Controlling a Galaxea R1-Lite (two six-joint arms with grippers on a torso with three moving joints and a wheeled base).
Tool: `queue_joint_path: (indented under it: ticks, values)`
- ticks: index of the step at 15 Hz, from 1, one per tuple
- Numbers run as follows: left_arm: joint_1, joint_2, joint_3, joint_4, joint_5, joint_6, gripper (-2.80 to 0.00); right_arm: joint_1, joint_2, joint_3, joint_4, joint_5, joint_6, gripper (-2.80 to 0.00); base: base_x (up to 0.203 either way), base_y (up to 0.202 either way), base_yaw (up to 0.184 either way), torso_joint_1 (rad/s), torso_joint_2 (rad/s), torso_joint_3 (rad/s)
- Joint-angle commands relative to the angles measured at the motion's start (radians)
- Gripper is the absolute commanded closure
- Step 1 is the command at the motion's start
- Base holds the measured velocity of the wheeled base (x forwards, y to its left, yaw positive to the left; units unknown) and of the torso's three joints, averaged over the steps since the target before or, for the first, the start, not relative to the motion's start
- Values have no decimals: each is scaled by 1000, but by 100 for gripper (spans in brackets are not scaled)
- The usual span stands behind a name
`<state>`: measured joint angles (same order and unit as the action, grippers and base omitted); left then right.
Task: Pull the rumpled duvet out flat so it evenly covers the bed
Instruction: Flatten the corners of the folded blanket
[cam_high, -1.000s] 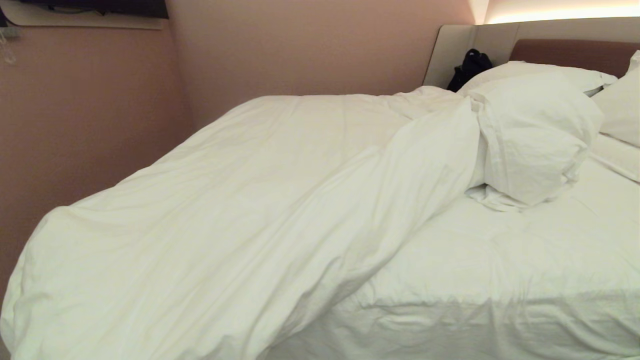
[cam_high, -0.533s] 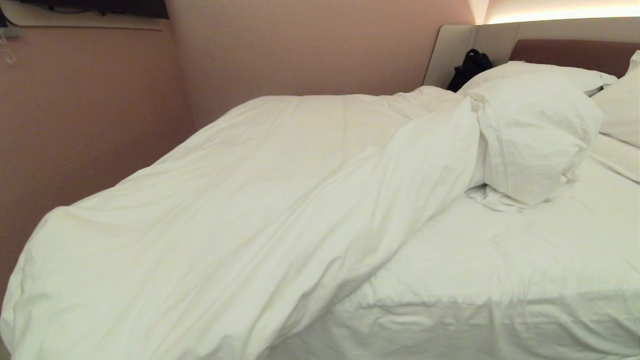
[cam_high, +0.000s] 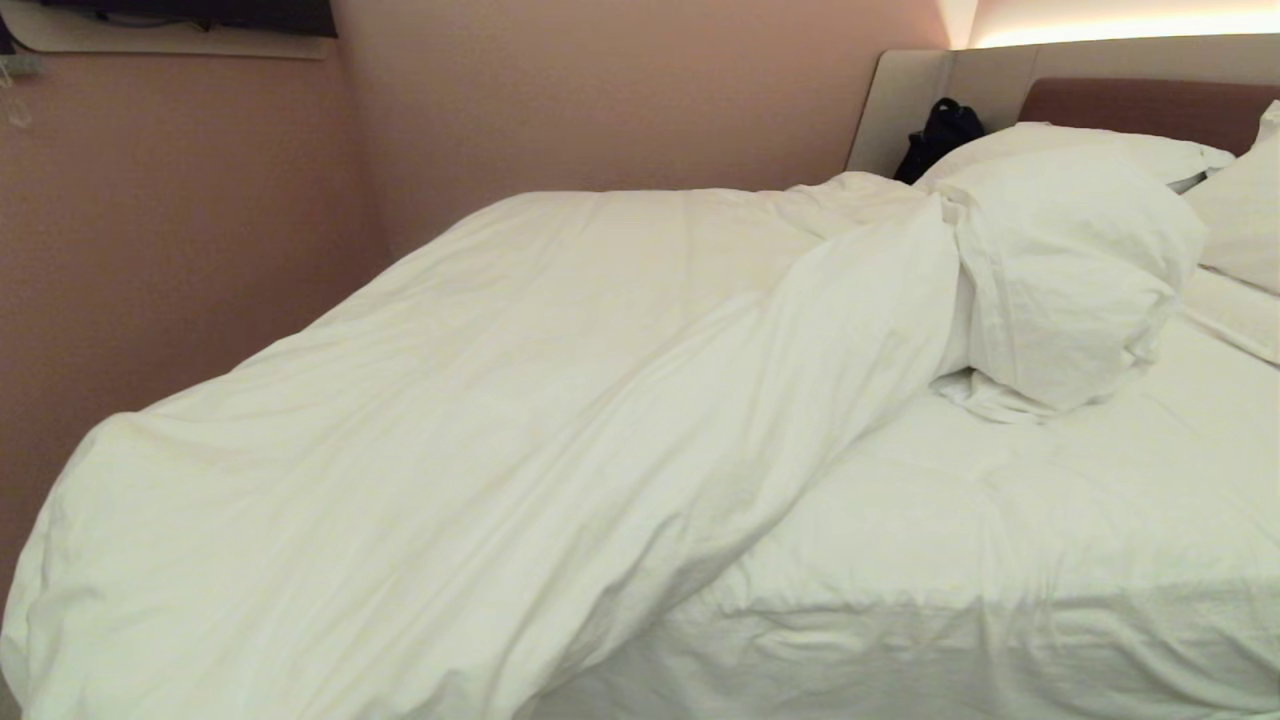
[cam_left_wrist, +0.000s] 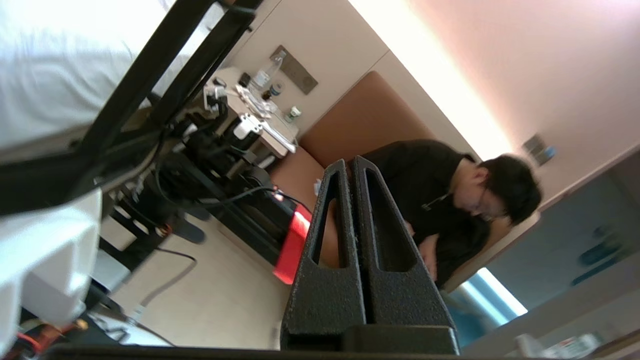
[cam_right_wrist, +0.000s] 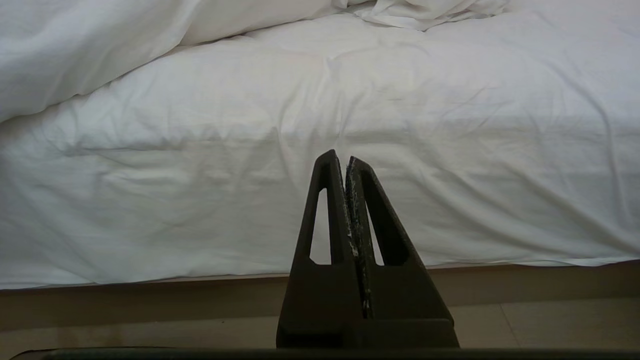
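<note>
The duvet lies rumpled over the left half of the bed, bunched into a thick diagonal ridge. To its right the mattress's bare white sheet is uncovered. Neither gripper shows in the head view. My right gripper is shut and empty, held low and facing the mattress side, with the duvet's edge beyond it. My left gripper is shut and empty too, pointing away from the bed into the room.
Plump white pillows are piled by the brown headboard, with a black bag behind them. A wall runs along the bed's far side. A person in black, a cluttered nightstand and cables sit in the left wrist view.
</note>
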<state>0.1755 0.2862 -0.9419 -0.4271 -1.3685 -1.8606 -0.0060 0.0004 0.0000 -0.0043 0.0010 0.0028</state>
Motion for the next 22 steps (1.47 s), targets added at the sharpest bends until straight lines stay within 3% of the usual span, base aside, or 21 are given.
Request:
queue_joint_path:
  ticks: [1,3,5,7,18,22]
  values:
    - [1,2,-29,110,-21,-6,0,0,0,0,0,0,0,0,0,0,0,0,0,0]
    - [1,2,-72,277,-38,26,0,0,0,0,0,0,0,0,0,0,0,0,0,0]
    - [2,2,-112,415,-42,119,0,0,0,0,0,0,0,0,0,0,0,0,0,0]
    - [2,2,-145,497,-41,170,0,0,0,0,0,0,0,0,0,0,0,0,0,0]
    - [5,2,-199,591,-40,202,0,0,0,0,0,0,0,0,0,0,0,0,0,0]
    - [10,1,-212,591,-40,258,0,0,0,0,0,0,0,0,0,0,0,0,0,0]
